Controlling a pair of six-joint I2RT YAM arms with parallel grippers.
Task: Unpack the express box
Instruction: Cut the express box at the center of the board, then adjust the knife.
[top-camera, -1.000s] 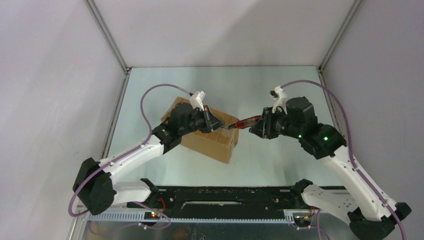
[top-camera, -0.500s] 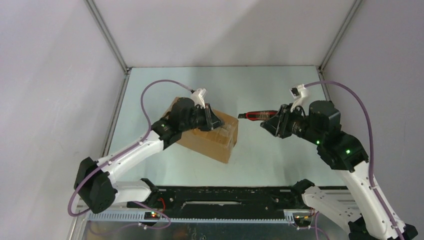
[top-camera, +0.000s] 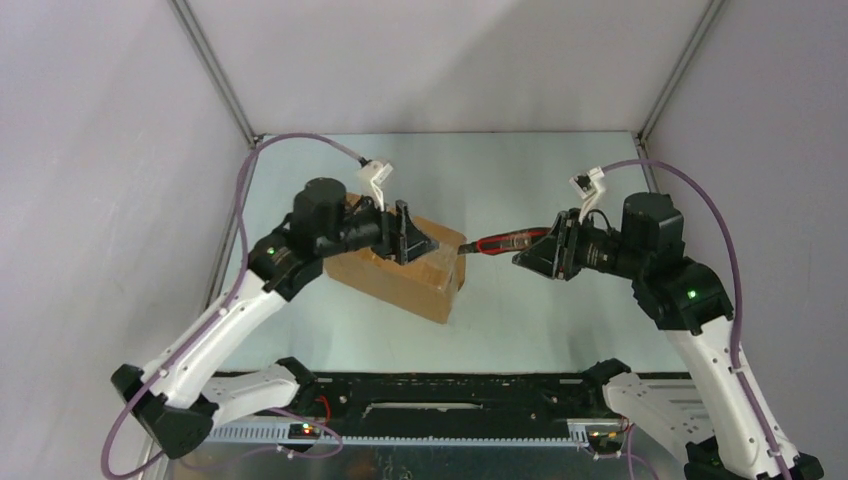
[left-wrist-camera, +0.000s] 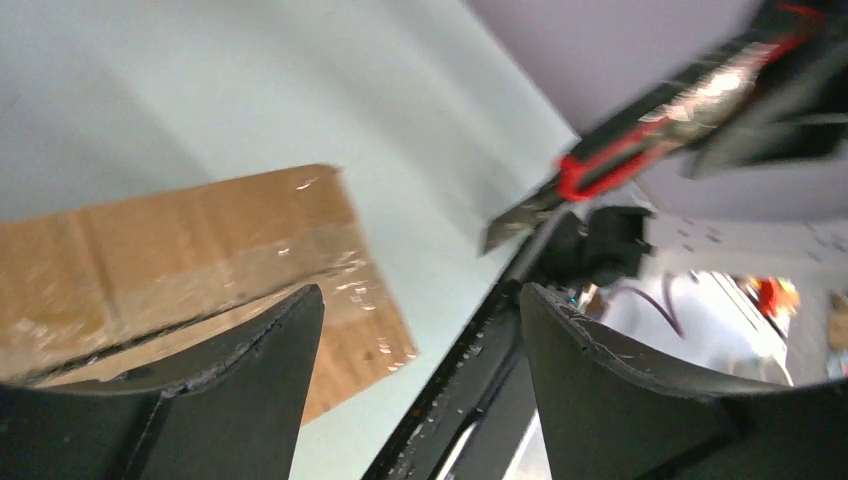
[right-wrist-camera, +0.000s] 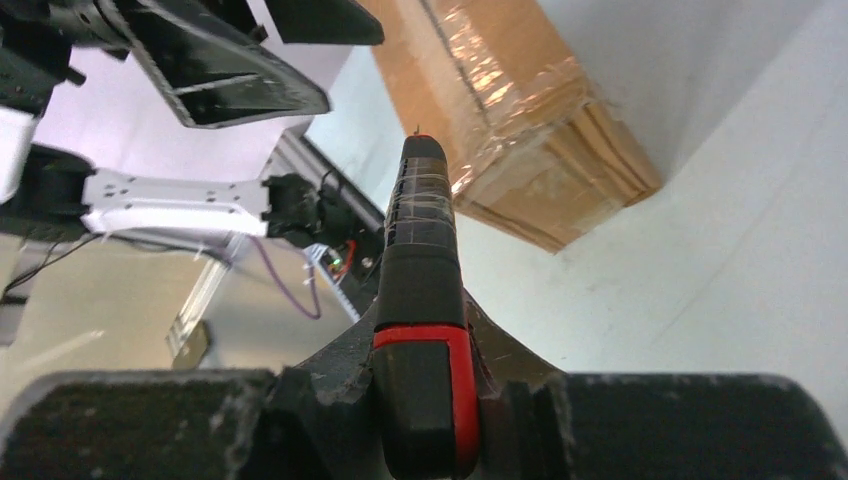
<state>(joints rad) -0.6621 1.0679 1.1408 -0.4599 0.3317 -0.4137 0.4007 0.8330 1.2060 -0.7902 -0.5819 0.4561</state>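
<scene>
Above the express box (top-camera: 400, 287), left tool (top-camera: 415, 235) gapes.

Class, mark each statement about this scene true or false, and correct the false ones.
1. The right gripper holds a red-and-black utility knife. True.
2. The left gripper is clamped on the express box. False: its jaws stand open above the box, holding nothing.
3. The box's flaps are folded open. False: they lie closed, with clear tape along the seam.
4. The knife's tip points toward the box. True.
</scene>
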